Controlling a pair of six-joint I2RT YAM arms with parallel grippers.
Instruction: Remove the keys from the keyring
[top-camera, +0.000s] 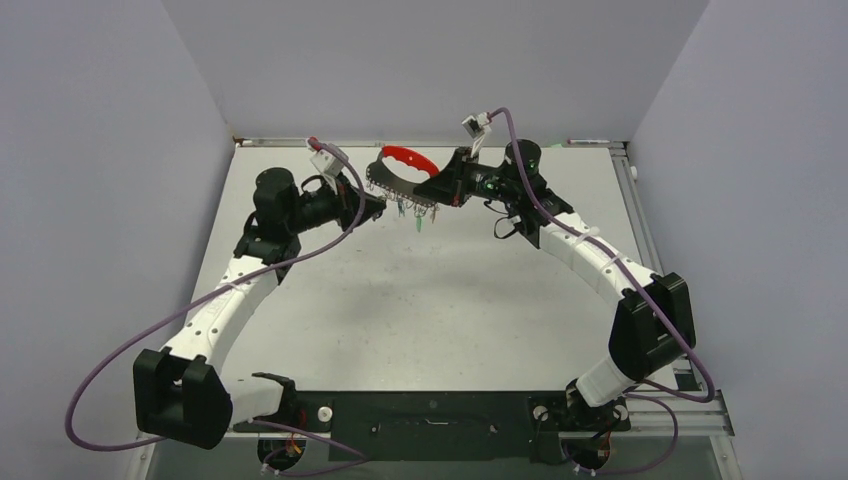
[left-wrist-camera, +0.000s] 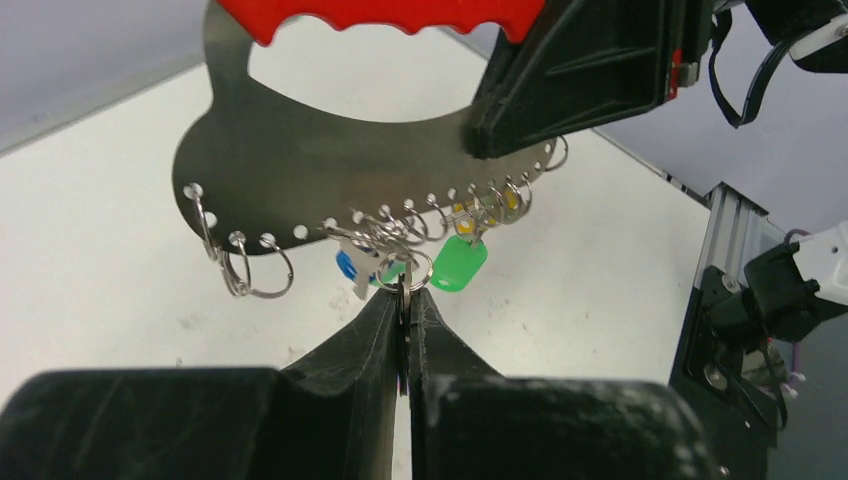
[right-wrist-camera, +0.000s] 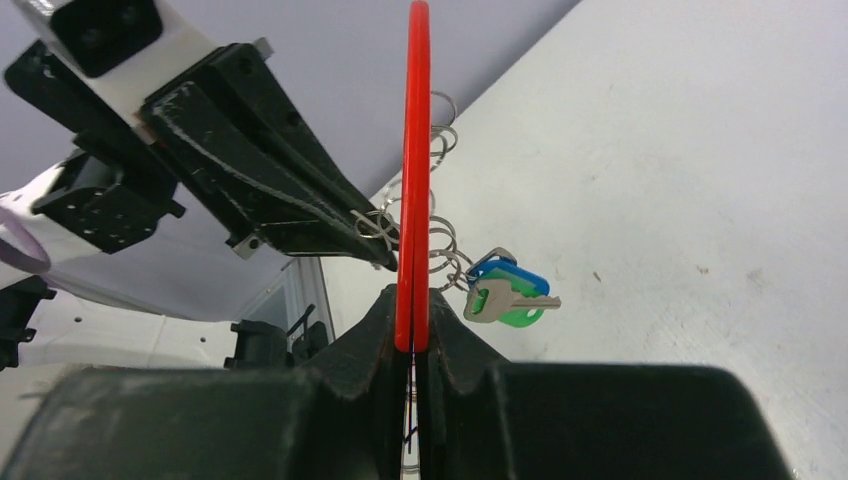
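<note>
Currently, the left tool (top-camera: 378, 206) sits at the 8 o'clock side of the keyring (top-camera: 398, 172). Its fingers are pinched narrow on a small wire ring (left-wrist-camera: 405, 272) hanging from the grey half's perforated edge. The keyring is held above the table (top-camera: 430, 300), toward the 12 o'clock end. The keys (left-wrist-camera: 362, 268), with blue and green tags, dangle from that edge at 6 o'clock. The right tool (top-camera: 452, 186) clamps the grey half from 3 o'clock, its jaws narrow.

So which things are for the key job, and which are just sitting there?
For the job: keyring, keys, small rings, left gripper, right gripper.
Just there: table, cable, rail.
</note>
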